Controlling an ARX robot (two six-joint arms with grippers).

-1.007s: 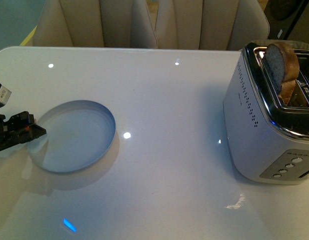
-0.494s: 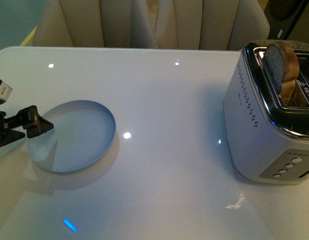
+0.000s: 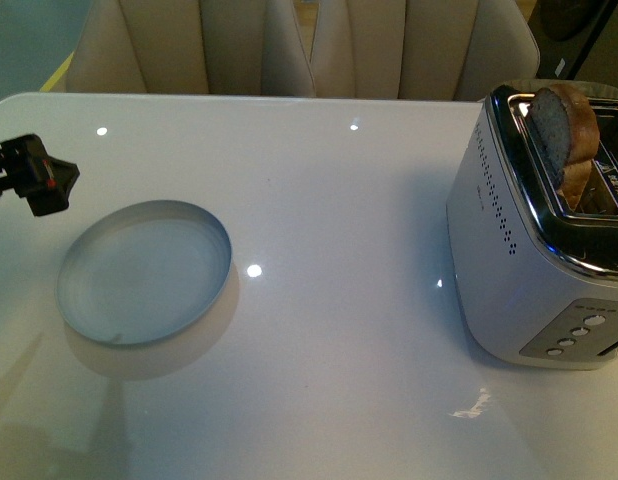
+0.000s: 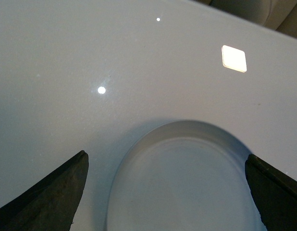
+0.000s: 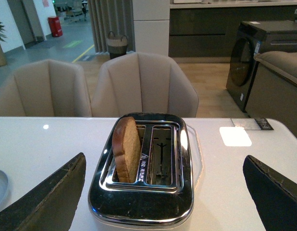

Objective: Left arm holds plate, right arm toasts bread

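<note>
The left gripper has its jaws spread wide and holds nothing; in the front view it hangs above the table, just beyond the far left edge of the plate. The right gripper is also spread wide and empty, with the toaster beyond and below its fingers. There is one plate, round, shallow, pale blue-grey, and bare. One slice of bread, light brown with a darker crust, stands upright in one of the toaster's two slots. Two chairs stand behind.
</note>
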